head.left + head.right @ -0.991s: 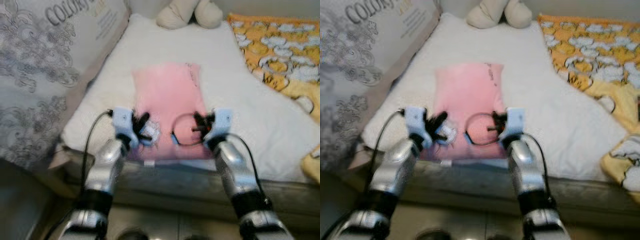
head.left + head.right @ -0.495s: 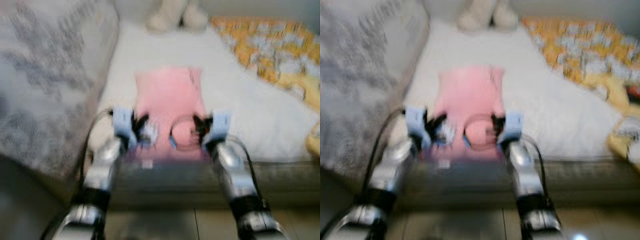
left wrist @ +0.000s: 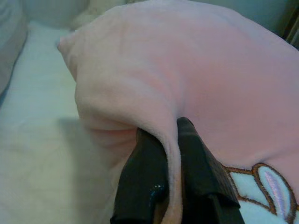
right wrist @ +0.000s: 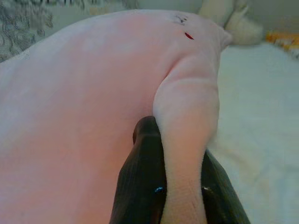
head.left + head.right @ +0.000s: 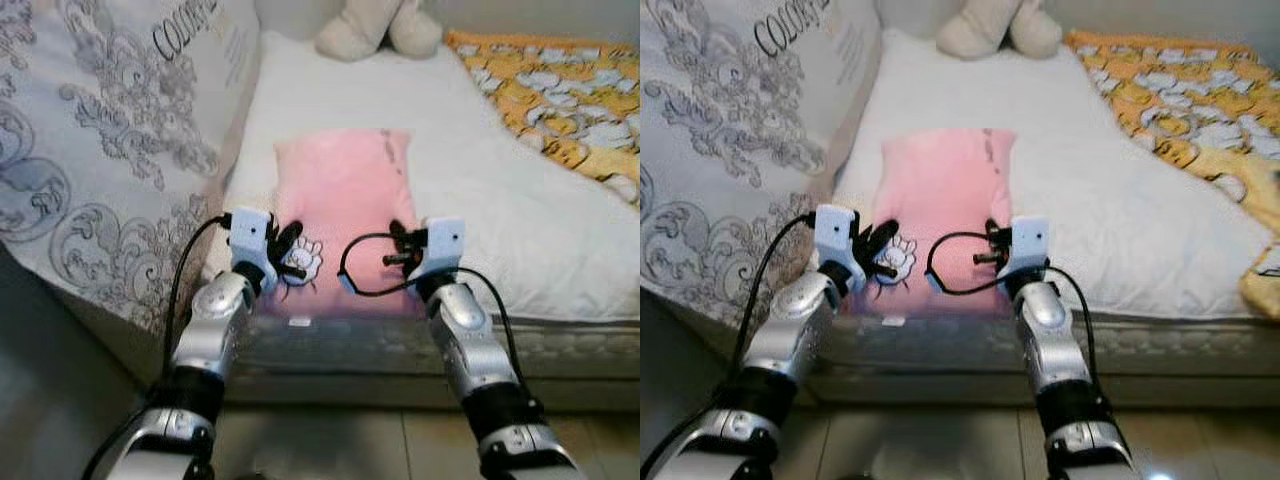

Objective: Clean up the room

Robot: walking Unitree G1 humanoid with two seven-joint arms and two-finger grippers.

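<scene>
Both tools pinch soft, plush pink pillow [image 5: 343, 205].

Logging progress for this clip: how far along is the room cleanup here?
Nothing looks finished. In hand: left gripper and right gripper each pinch an edge of the pink pillow, held up over the front of the white bed. Left: placing it, plus the orange blanket.

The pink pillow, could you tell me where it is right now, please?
The pink pillow is held up in the air over the white bed's front edge, beside the large patterned cushion, with the left gripper and right gripper each pinching a near edge.
</scene>
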